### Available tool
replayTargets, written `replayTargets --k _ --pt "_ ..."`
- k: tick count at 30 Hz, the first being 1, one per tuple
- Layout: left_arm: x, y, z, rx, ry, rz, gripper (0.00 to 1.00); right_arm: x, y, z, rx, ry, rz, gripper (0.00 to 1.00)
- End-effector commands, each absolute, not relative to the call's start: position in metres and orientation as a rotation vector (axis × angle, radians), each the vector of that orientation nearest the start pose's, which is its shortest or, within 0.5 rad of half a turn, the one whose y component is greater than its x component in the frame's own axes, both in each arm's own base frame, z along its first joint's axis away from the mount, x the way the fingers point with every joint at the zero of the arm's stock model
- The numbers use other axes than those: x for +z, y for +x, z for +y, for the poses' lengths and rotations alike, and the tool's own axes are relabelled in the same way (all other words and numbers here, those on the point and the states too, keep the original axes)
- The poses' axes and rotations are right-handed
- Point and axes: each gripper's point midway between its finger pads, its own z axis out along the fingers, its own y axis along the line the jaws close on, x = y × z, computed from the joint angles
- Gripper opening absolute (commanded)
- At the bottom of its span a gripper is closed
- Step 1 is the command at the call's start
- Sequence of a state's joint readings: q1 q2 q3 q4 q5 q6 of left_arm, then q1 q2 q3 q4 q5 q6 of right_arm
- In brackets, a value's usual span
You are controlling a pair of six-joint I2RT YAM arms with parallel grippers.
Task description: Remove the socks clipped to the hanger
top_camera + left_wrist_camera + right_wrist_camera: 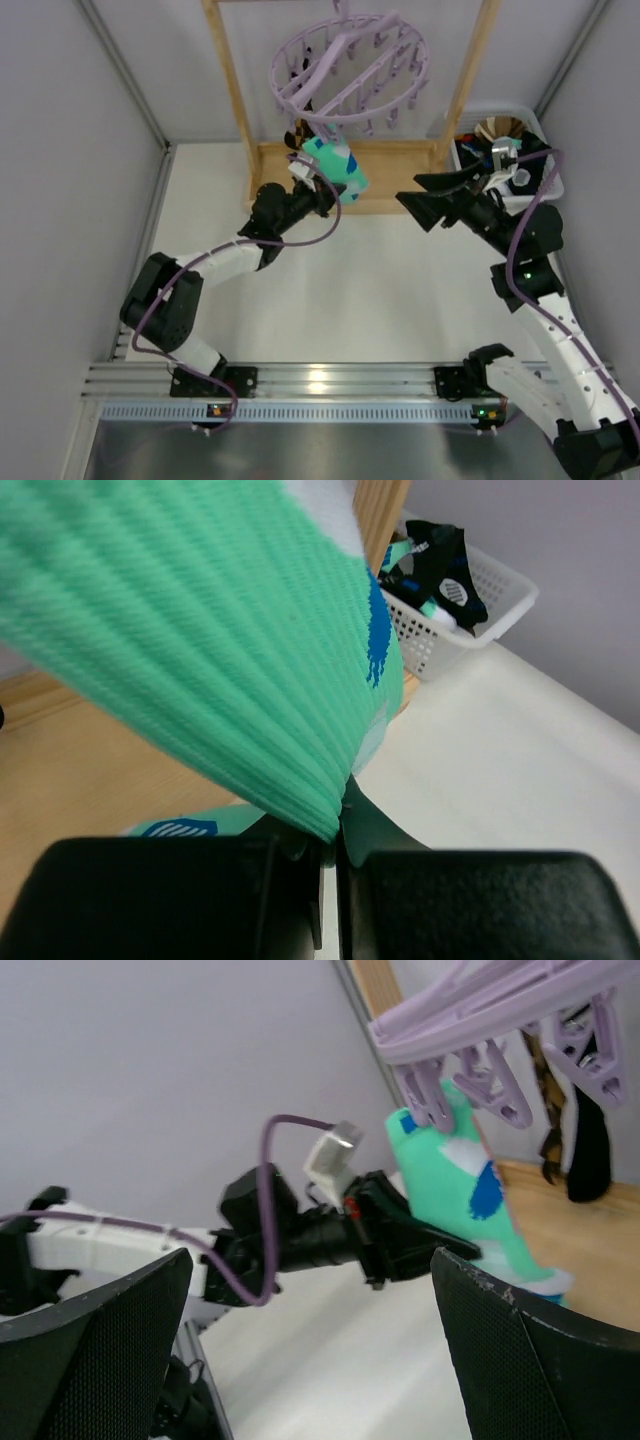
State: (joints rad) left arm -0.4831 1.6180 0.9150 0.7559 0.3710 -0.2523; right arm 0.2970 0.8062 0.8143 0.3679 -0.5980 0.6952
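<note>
**One green sock [335,165] gripped, not off the hanger [350,65] yet**

My left gripper [330,880] is pinched shut on the low end of the green sock. The sock's top hangs from a clip [430,1100] on the purple hanger, so it is not free yet. A dark thing [588,1145] hangs there too; I can't tell if it is a sock. My right gripper [420,195] is wide with nothing in it, near the white basket [505,595]. Some socks [440,570] lie in it, dark and green, so I'd say part of the job is done.

Wooden frame stand [400,170] on white table [380,290], white basket [450,640] beside its right post.
</note>
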Motion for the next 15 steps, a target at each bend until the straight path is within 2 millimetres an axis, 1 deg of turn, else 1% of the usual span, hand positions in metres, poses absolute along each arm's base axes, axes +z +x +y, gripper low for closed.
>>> replayTargets --k 1,2,3,4,5,6,7,8,9,10,11,12,13,14,15 --pt "0.287 0.394 -0.292 -0.7 0.313 1.373 0.0 0.422 0.254 0.185 1.048 -0.246 1.384 0.99" --pt "0.29 0.384 -0.302 -0.69 0.304 1.371 0.0 0.421 0.264 0.181 1.007 -0.211 1.409 0.99" --pt "0.285 0.389 -0.295 -0.613 0.233 1.4 0.0 0.42 0.269 0.178 0.968 -0.207 1.43 1.0" --pt "0.289 0.38 -0.308 -0.582 0.252 1.395 0.0 0.427 0.272 0.172 0.933 -0.181 1.444 0.99" --pt "0.286 0.378 -0.313 -0.543 0.255 1.41 0.0 0.425 0.277 0.17 0.906 -0.168 1.471 1.0" --pt "0.281 0.381 -0.307 -0.449 0.209 1.439 0.0 0.429 0.278 0.168 0.882 -0.173 1.469 0.99" --pt "0.273 0.37 -0.325 -0.41 0.268 1.451 0.0 0.445 0.278 0.164 0.856 -0.168 1.447 1.0" --pt "0.281 0.369 -0.334 -0.392 0.265 1.444 0.0 0.435 0.284 0.164 0.839 -0.161 1.511 0.99" --pt "0.267 0.365 -0.34 -0.293 0.295 1.477 0.0 0.454 0.285 0.16 0.8 -0.168 1.486 0.97" --pt "0.265 0.363 -0.346 -0.262 0.309 1.481 0.0 0.455 0.289 0.158 0.774 -0.165 1.511 0.95" --pt "0.274 0.363 -0.351 -0.235 0.299 1.47 0.0 0.439 0.299 0.161 0.742 -0.161 1.597 0.91" --pt "0.273 0.362 -0.354 -0.195 0.302 1.474 0.0 0.437 0.303 0.159 0.685 -0.18 1.621 0.89" --pt "0.263 0.358 -0.359 -0.111 0.328 1.488 0.0 0.456 0.308 0.148 0.607 -0.143 1.602 0.88" --pt "0.271 0.358 -0.365 -0.082 0.326 1.476 0.0 0.435 0.314 0.157 0.569 -0.165 1.702 0.86" --pt "0.273 0.356 -0.369 -0.052 0.333 1.472 0.0 0.434 0.317 0.158 0.512 -0.194 1.723 0.85"
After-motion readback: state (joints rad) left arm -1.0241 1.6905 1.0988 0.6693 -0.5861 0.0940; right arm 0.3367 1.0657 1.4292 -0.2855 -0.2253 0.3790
